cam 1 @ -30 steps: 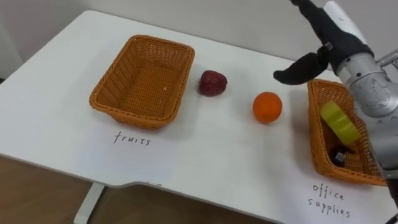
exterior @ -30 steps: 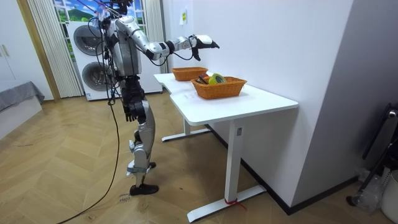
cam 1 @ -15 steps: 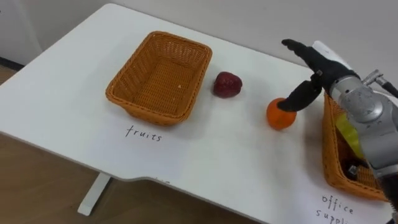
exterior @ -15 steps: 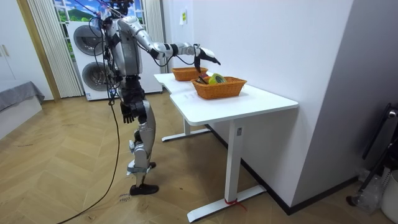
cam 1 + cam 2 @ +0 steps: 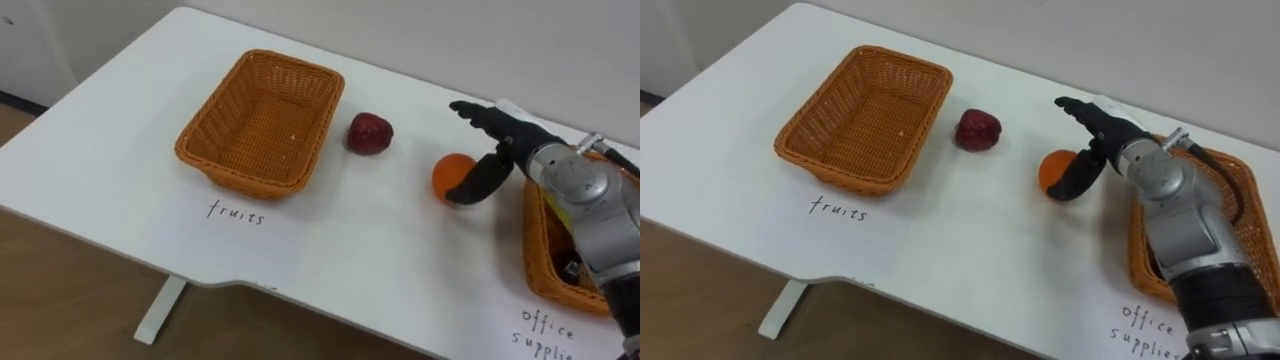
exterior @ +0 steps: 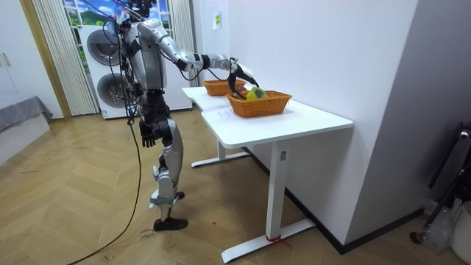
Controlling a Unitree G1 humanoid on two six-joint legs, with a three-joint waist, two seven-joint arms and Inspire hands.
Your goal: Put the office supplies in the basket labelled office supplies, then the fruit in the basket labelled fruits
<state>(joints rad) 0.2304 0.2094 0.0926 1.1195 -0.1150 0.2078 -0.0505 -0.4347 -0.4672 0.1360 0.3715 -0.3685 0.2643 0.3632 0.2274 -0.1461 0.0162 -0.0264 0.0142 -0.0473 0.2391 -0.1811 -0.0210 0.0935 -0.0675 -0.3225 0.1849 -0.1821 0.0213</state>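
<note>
Tabletop (image 5: 120,130) | right robot hand (image 5: 505,135) spread open, thumb beside orange (image 5: 448,175) | risk: a nudge before closing rolls it away

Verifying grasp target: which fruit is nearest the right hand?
The orange, right hand at it; the dark red fruit lies farther left, beside the fruits basket.

Right hand (image 5: 503,146) lowered to orange (image 5: 449,172), fingers (image 5: 472,111) spread over it, thumb not yet touching
</note>
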